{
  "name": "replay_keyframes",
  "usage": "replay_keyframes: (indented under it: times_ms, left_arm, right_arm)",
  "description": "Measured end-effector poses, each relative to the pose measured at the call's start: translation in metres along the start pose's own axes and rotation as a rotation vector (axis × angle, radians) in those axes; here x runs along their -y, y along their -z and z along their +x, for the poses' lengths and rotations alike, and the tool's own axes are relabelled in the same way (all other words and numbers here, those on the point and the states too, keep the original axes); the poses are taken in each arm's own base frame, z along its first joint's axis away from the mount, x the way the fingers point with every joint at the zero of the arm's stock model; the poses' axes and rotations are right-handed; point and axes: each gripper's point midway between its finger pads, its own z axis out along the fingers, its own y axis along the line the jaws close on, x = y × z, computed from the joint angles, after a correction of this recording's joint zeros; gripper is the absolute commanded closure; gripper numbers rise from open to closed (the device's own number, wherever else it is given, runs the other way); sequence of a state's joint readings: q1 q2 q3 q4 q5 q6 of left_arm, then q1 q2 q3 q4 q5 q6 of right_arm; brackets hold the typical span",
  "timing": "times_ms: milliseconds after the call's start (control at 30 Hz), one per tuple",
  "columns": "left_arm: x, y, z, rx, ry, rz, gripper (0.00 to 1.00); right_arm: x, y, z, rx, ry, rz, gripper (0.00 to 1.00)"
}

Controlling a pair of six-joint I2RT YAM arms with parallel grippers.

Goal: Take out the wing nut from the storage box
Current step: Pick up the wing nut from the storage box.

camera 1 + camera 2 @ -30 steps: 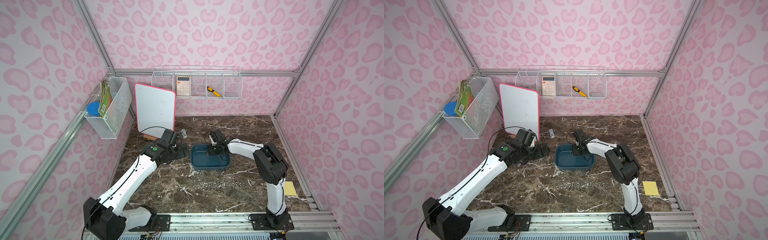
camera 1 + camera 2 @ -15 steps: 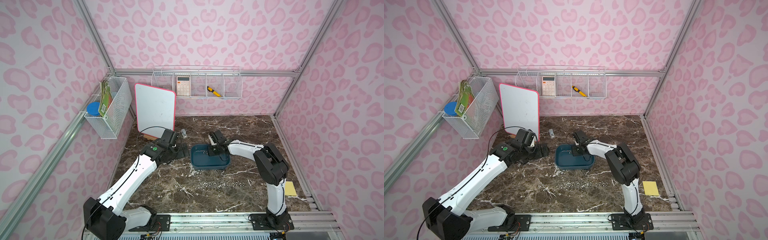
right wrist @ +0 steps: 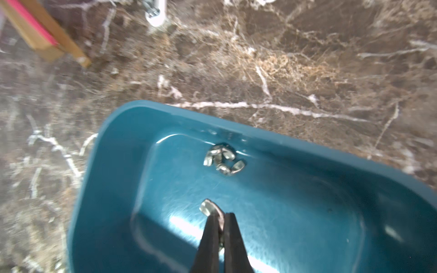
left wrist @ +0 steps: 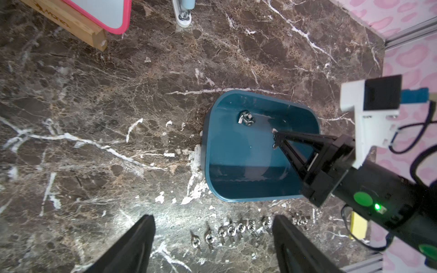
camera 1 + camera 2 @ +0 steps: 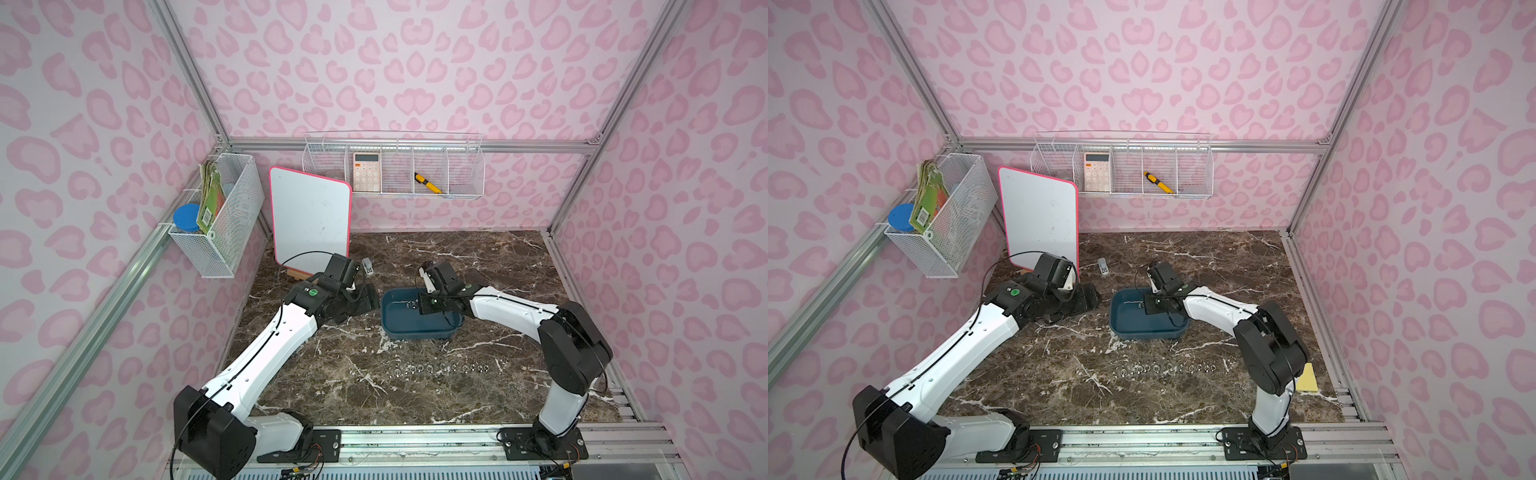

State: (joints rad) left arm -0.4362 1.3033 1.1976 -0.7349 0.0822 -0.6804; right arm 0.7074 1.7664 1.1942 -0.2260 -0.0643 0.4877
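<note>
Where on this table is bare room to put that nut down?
Bare marble tabletop behind the storage box toward the back wall, and between the row of eye screws and the front rail. Crowded beside the box: left arm, right arm.

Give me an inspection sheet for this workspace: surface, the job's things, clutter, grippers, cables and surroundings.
Surface: brown marble tabletop, no spill seen.
Job's things: storage box upright near the middle; one wing nut pinched inside it; two more wing nuts lie by one of its walls; a row of eye screws lies on the table in front of it.
Clutter: whiteboard on a wooden stand; small white stapler-like item; yellow pad.
Grippers: left gripper open, empty, beside the box; right gripper shut on the wing nut.
Cables: black cable loops before the whiteboard; no snag seen.
Surroundings: pink patterned walls; wire basket holding a calculator and a yellow tool.
</note>
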Motion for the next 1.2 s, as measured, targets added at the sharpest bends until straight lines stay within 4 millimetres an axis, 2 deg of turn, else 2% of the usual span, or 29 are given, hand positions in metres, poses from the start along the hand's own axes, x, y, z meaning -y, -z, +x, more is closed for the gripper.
replay_keyframes:
  times_ms: [233,500,567,833,1200]
  left_arm:
    - [0.023,-0.013,-0.011,-0.03,0.1,0.17,0.4]
    - [0.054,-0.022,-0.016,-0.081,0.16,0.357,0.54]
    - [0.059,-0.023,-0.016,-0.093,0.175,0.384,0.59]
    - [0.067,-0.026,-0.01,-0.133,0.206,0.448,0.69]
    - [0.077,-0.03,-0.005,-0.175,0.211,0.518,0.72]
  right_arm:
    - [-0.036,0.034,-0.011,0.096,0.038,-0.084,0.95]
    - [-0.076,0.06,-0.016,0.171,0.083,-0.193,0.95]
    - [-0.08,0.064,-0.017,0.181,0.077,-0.205,0.95]
    - [-0.091,0.078,-0.024,0.218,0.069,-0.262,0.95]
    - [-0.097,0.082,-0.026,0.221,0.038,-0.299,0.94]
